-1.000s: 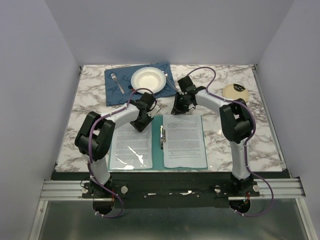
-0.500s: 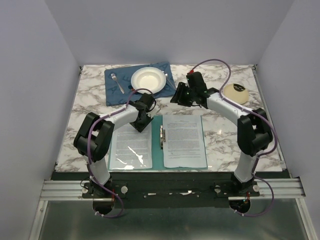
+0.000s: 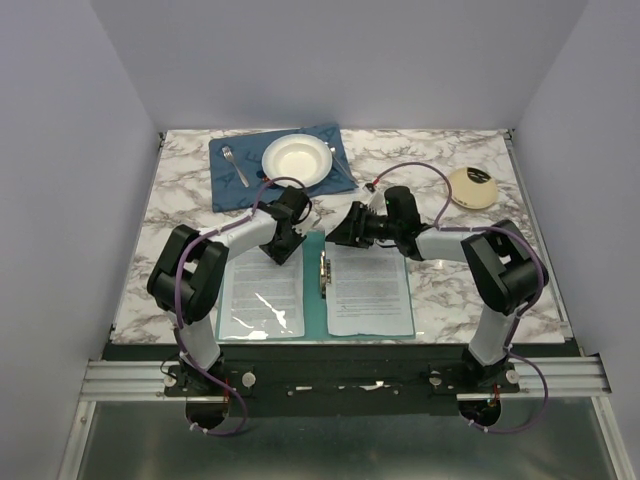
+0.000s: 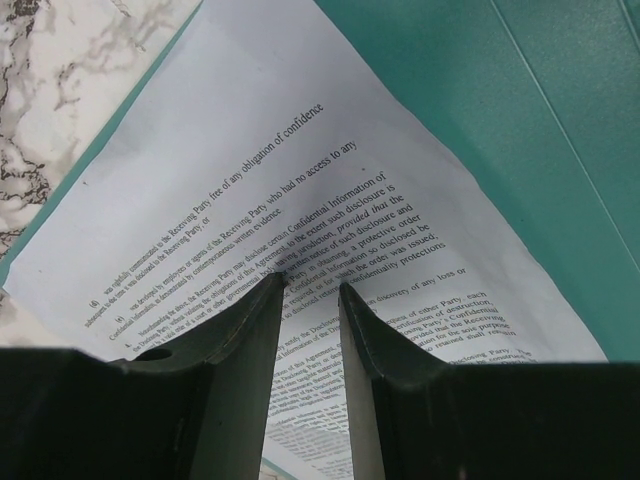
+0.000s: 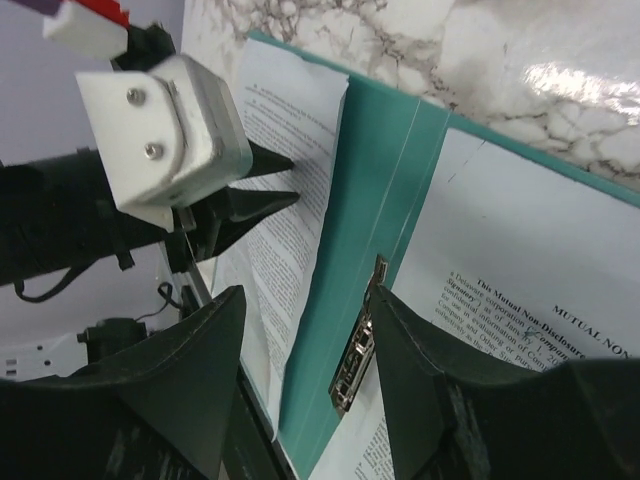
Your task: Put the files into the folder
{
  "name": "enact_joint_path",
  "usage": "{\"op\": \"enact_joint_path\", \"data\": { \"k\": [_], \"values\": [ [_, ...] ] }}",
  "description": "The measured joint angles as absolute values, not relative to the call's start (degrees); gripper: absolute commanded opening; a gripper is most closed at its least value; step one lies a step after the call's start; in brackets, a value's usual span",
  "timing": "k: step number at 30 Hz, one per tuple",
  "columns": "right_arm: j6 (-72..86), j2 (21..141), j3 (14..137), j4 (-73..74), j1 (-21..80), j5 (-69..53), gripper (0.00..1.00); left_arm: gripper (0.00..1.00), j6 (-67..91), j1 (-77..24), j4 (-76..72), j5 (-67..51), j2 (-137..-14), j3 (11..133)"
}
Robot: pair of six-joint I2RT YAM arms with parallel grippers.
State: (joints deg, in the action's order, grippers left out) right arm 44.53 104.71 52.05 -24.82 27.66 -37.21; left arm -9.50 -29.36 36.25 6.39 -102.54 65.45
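**Marble table, open folder, two claws at the spine**

White-and-grey marble table (image 3: 180,200) carries the tableware at its far edge, the folder nearer, within easy reach of both arms. On it the teal-green plastic folder (image 3: 314,300) lies spread flat, spine running away from the arm bases. The printed white paper sheets (image 3: 370,285) cover its right leaf, and more printed pages lie on the left leaf, so the files appear to be already laid inside.

The left gripper (image 4: 310,285) rests its tips on the left page, jaws slightly parted with nothing between them; I judge it is pinning that side flat so the folder cannot slide. The right gripper (image 5: 308,310) hangs above the far end of the spine, jaws spread wide and empty. It looks lined up on the small metal spine clip (image 5: 355,355), probably to work it.
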Motion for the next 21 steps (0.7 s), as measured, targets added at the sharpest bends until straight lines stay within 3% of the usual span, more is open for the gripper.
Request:
{"op": "enact_joint_path", "data": {
  "k": [21],
  "values": [
    [39.0,108.5,56.3,-22.6,28.5,-39.7,0.62,0.41,-8.4,-24.1,40.8,-5.7,-103.7,67.2]
  ]
}}
